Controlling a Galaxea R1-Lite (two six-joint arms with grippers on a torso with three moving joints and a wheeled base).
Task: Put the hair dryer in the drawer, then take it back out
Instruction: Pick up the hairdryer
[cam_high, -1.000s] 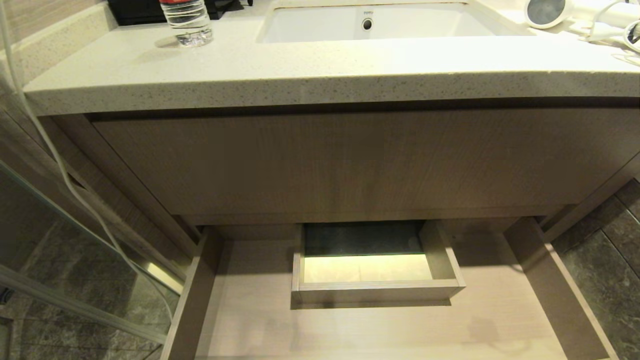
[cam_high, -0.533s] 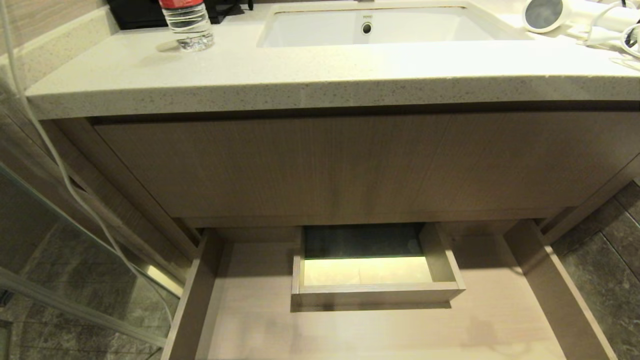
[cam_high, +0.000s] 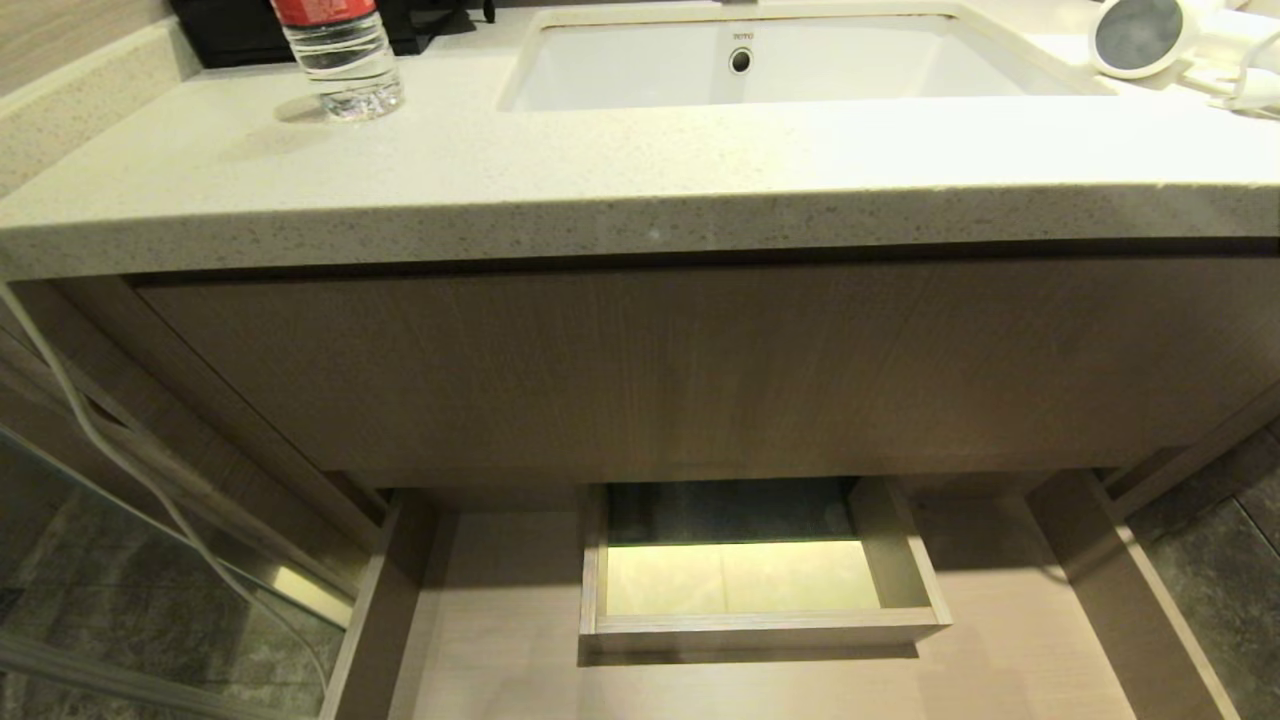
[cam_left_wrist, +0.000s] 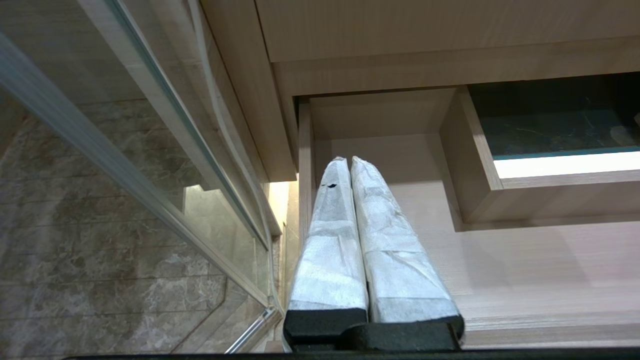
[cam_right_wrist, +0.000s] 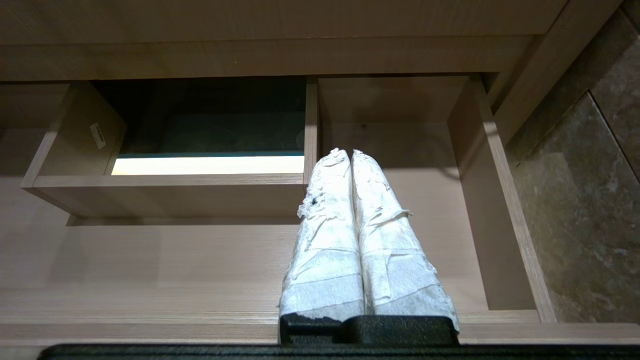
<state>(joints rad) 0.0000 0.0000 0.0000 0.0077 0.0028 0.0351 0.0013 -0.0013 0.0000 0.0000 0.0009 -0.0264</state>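
Observation:
The white hair dryer (cam_high: 1140, 35) lies on the counter at the far right back, its dark grey round end facing me. Below the vanity the wide wood-grain drawer (cam_high: 500, 620) stands pulled out with nothing lying in it. Neither arm shows in the head view. My left gripper (cam_left_wrist: 345, 160) is shut and holds nothing, hanging above the drawer's left end (cam_left_wrist: 525, 260). My right gripper (cam_right_wrist: 348, 151) is shut too, with nothing in it, above the drawer's right part (cam_right_wrist: 175, 250).
A boxed cut-out (cam_high: 760, 625) sits mid-drawer. The tall wood panel (cam_high: 700, 360) and stone counter edge (cam_high: 640, 215) overhang it. A water bottle (cam_high: 340, 55) and the sink (cam_high: 620, 70) are on top. A glass panel (cam_high: 60, 560) and white cable (cam_high: 120, 450) stand left.
The whole head view has shifted: the vanity now sits lower and larger in the picture, so the camera moved. Nothing on the counter or in the drawer has moved.

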